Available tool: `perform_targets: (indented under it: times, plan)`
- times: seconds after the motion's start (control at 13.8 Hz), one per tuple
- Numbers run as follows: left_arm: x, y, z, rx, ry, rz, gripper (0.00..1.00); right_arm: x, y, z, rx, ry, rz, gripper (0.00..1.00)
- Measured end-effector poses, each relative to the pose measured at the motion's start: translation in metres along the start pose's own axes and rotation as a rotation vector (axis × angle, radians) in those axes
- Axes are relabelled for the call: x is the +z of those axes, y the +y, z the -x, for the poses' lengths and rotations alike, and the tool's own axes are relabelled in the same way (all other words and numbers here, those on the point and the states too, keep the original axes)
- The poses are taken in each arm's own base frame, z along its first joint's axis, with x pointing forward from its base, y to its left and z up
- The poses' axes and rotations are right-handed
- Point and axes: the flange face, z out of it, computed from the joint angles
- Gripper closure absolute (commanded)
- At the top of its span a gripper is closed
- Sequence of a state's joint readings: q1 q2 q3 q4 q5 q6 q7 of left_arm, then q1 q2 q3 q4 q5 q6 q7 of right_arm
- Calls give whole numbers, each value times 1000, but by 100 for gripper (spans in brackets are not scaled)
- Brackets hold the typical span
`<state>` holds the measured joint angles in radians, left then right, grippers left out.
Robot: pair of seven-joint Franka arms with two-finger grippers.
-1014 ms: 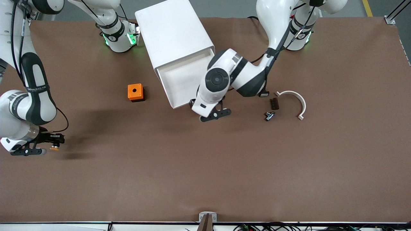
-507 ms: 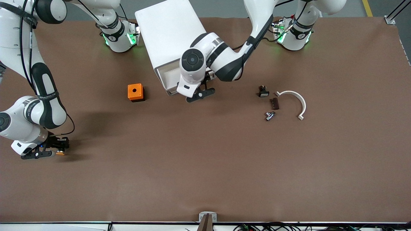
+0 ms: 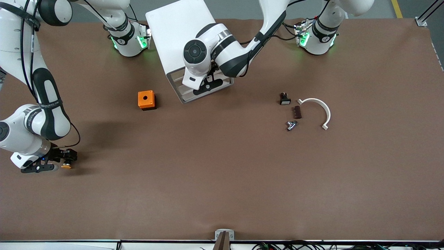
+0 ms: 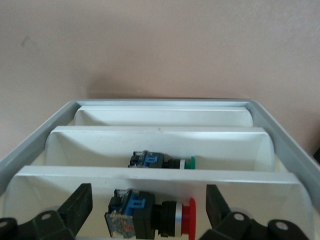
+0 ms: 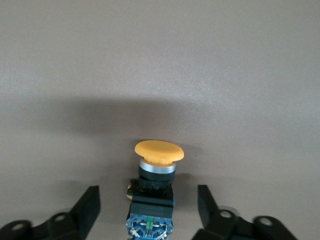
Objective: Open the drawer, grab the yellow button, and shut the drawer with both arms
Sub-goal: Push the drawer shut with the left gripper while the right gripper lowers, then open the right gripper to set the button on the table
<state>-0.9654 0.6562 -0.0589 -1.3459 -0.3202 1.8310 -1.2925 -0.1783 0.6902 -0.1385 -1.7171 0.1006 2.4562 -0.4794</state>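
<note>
- The left gripper (image 3: 207, 84) has moved in with the open drawer's front edge as it was pushed towards the cabinet (image 3: 180, 31), fingers apart; the drawer (image 3: 204, 91) now sits pushed in, so closing looks done.
- The right gripper (image 3: 52, 163) hangs open around the button (image 3: 66, 166), which rests on the table (image 3: 222, 173) at the right arm's end.
- The button's long axis runs along that gripper's reach, orange cap pointing away from the wrist.

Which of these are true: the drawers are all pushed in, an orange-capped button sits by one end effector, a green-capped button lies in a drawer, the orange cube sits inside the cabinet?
1. All drawers of the cabinet are pushed in. True.
2. The orange-capped button sits between the right end effector's open fingers. True.
3. A green-capped button lies in a drawer. True.
4. The orange cube sits inside the cabinet. False: it stands on the table.
5. The left end effector grips the red-capped button. False: open.
</note>
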Motion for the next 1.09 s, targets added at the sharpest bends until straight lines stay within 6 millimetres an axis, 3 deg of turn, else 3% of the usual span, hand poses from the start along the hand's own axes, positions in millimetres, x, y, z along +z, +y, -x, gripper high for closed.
perform_targets:
  times: [0.22, 0.36, 0.58, 0.65, 0.72, 0.87, 1.09]
  plan:
    - [-7, -2, -13, -51, 3, 11, 0, -22, -4, -4, 37, -61, -55, 0]
    - [-28, -12, -60, -126, 20, 42, 0, -58, -13, -3, 94, -127, -100, 0]
    - [-92, -55, -171, -265, 95, 117, 0, -132, -34, 4, 180, -202, -145, 0]
    - [-117, -74, -200, -295, 147, 135, 0, -157, -41, 7, 198, -213, -153, 0]
    - [-144, -93, -221, -312, 201, 150, 0, -180, -48, 10, 209, -217, -158, 0]
    - [-190, -126, -243, -305, 289, 170, 0, -220, -68, 13, 237, -215, -158, 0]
    - [-244, -179, -270, -286, 340, 185, 0, -270, -119, 10, 255, -236, -153, 0]
